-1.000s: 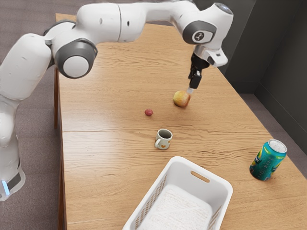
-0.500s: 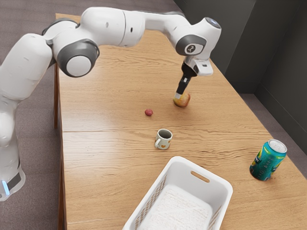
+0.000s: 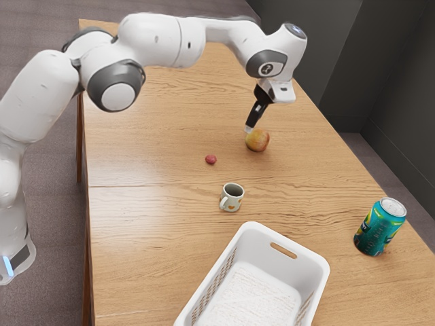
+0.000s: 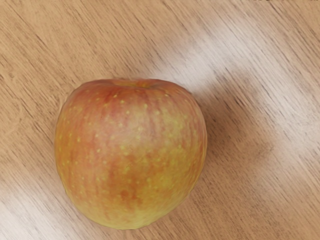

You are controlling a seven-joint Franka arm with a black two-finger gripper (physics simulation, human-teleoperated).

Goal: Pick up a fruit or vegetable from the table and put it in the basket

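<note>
The apple sits on the table, a little above the middle of the exterior view and toward its right. The gripper is just beside it, at the apple's upper-left edge in that view, reaching down from the upper right at a slant. So the apple lies down and to the exterior view's right of the gripper's tip. Whether the 2 touch, I cannot tell; nor can I tell how far open the gripper is. The apple doesn't look held, as far as I can judge.

With only 1 arm here, the reach is its own to make. The apple is near enough round that no long axis seems to matter much; its hollow shows at 1 edge in the wrist view. I judge the next move to be centring over the apple, then lowering around it. Coming down off-centre could nudge it or roll it away.

The basket waits at the lower middle of the exterior view, well apart from the apple, with the mug between them. The small red berry lies toward that view's left of the apple, clear of this grasp.
</note>
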